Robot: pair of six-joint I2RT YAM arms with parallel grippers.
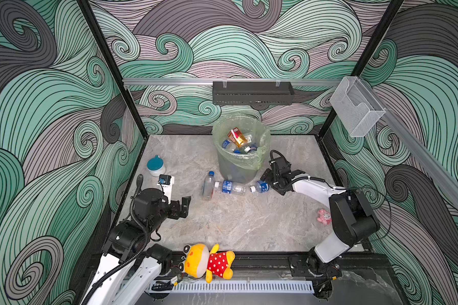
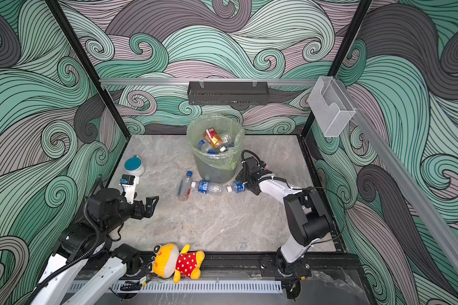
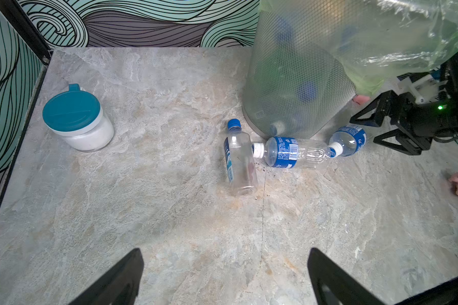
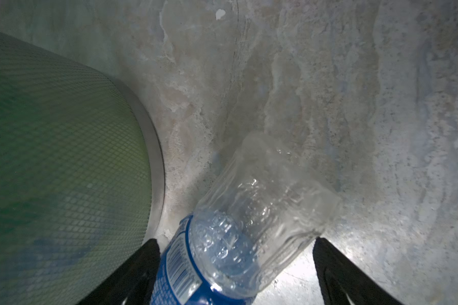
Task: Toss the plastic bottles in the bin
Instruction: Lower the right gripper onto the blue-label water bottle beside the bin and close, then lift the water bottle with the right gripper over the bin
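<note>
Three clear plastic bottles with blue labels lie in a row at the foot of the bin (image 1: 236, 171) (image 2: 214, 171) (image 3: 296, 79): a blue-capped one (image 1: 208, 186) (image 3: 239, 161), a white-capped one (image 1: 230, 187) (image 3: 291, 152), and a third (image 1: 261, 187) (image 3: 348, 140) (image 4: 236, 211). My right gripper (image 1: 269, 183) (image 3: 364, 130) (image 4: 236, 240) straddles the third bottle with its jaws open; one finger lies against the label and the other stands clear. Several more bottles (image 1: 238, 144) lie inside the bin. My left gripper (image 1: 184, 207) (image 3: 225, 250) hovers open and empty at the left.
A teal-lidded white cup (image 1: 156, 165) (image 3: 77, 118) stands at the far left. A yellow plush toy (image 1: 206, 260) lies on the front rail and a small pink toy (image 1: 324, 216) by the right arm. A clear wall box (image 1: 356, 105) and a black shelf (image 1: 253, 92) hang higher up.
</note>
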